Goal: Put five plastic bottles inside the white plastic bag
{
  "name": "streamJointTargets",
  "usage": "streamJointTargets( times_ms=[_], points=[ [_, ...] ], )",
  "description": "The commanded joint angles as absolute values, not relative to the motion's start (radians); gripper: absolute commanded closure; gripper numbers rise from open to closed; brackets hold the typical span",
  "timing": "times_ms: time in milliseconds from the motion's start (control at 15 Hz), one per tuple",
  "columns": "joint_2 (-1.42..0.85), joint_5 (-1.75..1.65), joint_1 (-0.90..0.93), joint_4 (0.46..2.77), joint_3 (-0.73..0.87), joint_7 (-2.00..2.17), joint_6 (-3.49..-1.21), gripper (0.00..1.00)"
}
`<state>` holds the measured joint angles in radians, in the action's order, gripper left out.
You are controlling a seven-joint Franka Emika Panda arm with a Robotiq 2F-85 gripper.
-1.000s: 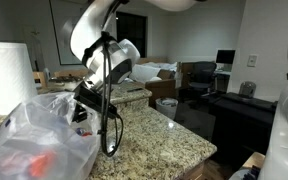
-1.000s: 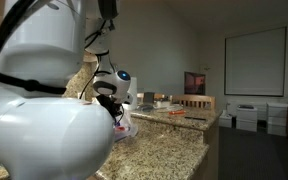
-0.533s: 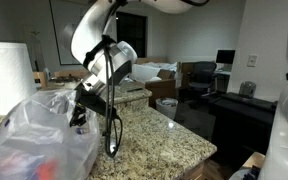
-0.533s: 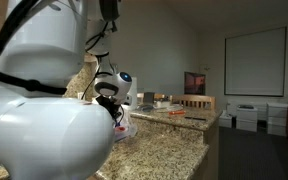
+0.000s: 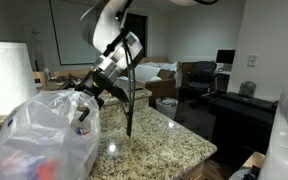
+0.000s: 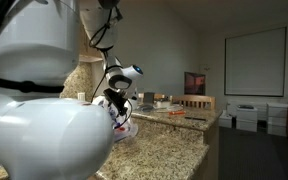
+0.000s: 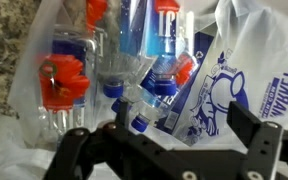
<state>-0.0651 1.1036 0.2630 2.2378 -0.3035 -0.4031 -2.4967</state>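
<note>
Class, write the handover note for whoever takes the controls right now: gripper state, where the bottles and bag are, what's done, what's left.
Gripper: open and empty, hanging over the white plastic bag on the granite counter.
Plastic bottles: several lie heaped inside the bag. The wrist view does not allow a sure count.
Done: bottles are in the bag.
Left: confirm that five are inside. If fewer, probably fetch the rest; otherwise lift the arm clear.

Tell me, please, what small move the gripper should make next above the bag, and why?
Probably lift straight up, clear of the white plastic bag. In the wrist view the gripper is open and holds nothing, while several plastic bottles lie inside the bag below it, so nothing seems left to release.
</note>
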Motion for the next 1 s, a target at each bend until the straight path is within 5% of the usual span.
streamJointTargets(
  times_ms=[0, 933],
  points=[
    [0.097, 0.978, 0.213, 2.287, -0.232, -0.271, -2.314, 0.0],
    [0.372, 0.204, 0.051, 2.386, -0.146, 0.412, -2.002, 0.0]
  ],
)
